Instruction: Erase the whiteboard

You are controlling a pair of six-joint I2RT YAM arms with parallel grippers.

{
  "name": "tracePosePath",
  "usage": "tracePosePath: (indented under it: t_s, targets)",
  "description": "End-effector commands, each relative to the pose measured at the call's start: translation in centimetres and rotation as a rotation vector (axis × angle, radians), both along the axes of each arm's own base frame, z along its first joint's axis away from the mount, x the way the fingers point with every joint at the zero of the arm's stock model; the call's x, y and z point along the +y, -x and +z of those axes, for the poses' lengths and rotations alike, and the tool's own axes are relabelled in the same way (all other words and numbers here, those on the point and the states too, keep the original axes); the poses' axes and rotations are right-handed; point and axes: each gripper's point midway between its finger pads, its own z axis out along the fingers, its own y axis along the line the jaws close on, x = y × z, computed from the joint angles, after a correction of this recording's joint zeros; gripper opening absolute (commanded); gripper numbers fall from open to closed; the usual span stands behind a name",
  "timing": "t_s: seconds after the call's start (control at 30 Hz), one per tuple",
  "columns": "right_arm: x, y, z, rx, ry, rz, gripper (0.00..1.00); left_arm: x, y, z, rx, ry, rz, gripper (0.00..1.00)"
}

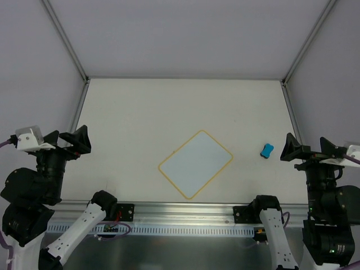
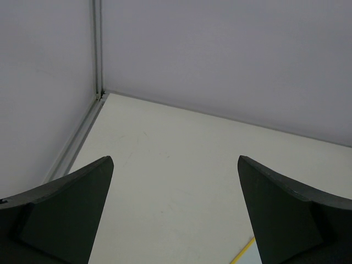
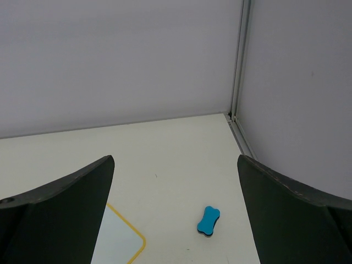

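Observation:
The whiteboard lies flat near the table's front middle, turned like a diamond, white with a thin yellow border and no marks that I can see. Its corner shows in the right wrist view and a sliver of its edge in the left wrist view. A small blue eraser lies on the table to the right of the board, also in the right wrist view. My left gripper is open and empty at the far left. My right gripper is open and empty, just right of the eraser.
The off-white tabletop is enclosed by grey walls with aluminium frame posts at the back corners. A metal rail runs along the near edge between the arm bases.

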Motion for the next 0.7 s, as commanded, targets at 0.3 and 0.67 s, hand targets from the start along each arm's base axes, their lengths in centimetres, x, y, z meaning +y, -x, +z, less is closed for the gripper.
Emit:
tracePosePath:
  t_s: [0.3,0.67]
  targets:
    - [-0.8,0.8,0.5,-0.056,0.051,-0.032,0.99,1.2,1.2,-0.8,-0.013,-0.013,0.033,0.99]
    - [-1.2,0.6,-0.1,-0.058,0.069,-0.045,0.99,0.0,0.1,-1.4,0.024,-0.016,0.0,0.99]
